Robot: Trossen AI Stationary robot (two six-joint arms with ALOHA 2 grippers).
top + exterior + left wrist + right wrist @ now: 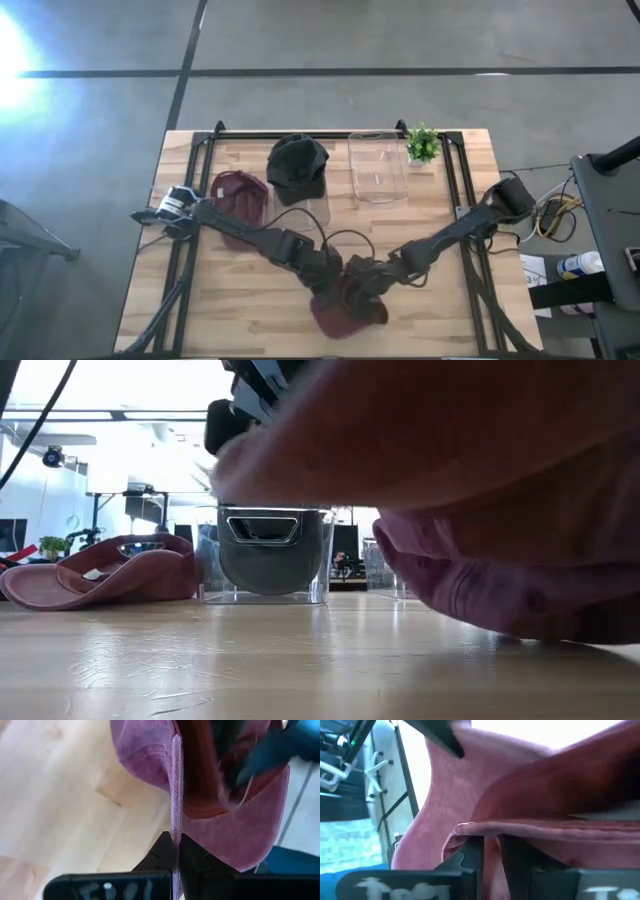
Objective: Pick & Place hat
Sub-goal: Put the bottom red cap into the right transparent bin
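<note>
A maroon hat [345, 308] is at the table's near edge, between both grippers; in the low view the hat [520, 585] fills the right side. My left gripper [325, 283] is shut on it from the left, and my right gripper [366, 287] from the right. A second maroon hat [238, 195] rests on the table at the left. A dark hat [298, 163] sits in a clear bin. My left gripper [176, 851] pinches a narrow stitched edge band [176, 827] of the maroon hat between its two fingers; the band runs straight out from the fingertips. My right gripper [490, 845] pinches the hat's rolled rim edge [475, 826] between its fingers, lying across it. The hat's underside [480, 622] is low over the table; whether it touches, I cannot tell.
An empty clear bin [378, 165] stands at the far side beside the bin with the dark hat [265, 555]. A small green plant [422, 143] is at the far right corner. Black rails run along the table's left and right sides. Bare wood lies left of the held hat.
</note>
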